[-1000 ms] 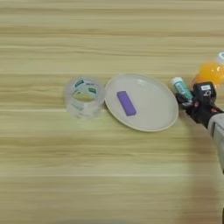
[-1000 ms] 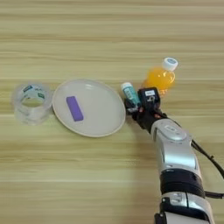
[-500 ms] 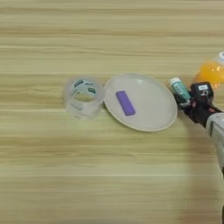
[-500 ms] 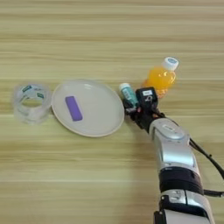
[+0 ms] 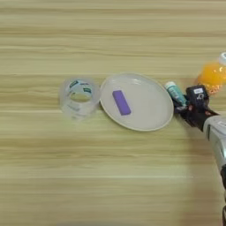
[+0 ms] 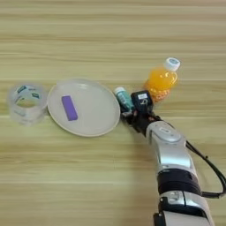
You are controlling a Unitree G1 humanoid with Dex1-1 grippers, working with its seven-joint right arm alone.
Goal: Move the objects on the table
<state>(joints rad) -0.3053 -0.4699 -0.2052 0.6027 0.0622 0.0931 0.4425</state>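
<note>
Left eye view: a pale striped wooden table (image 5: pixel 110 176) is filling the frame. A tape roll (image 5: pixel 80 97) is sitting left of a cream plate (image 5: pixel 150 110) that is carrying a purple block (image 5: pixel 121 102). The tube (image 5: pixel 175 92) is lying just beside the plate's right rim.

Right eye view: the bottle (image 6: pixel 161 80) is lying tilted behind the gripper (image 6: pixel 133 112), which is touching the tube (image 6: pixel 123 98). Whether its fingers are gripping it, I cannot tell.

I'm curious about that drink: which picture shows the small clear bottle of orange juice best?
The right eye view: the whole small clear bottle of orange juice shows, white cap included, lying on the table. The left eye view cuts it off at the right edge.
</note>
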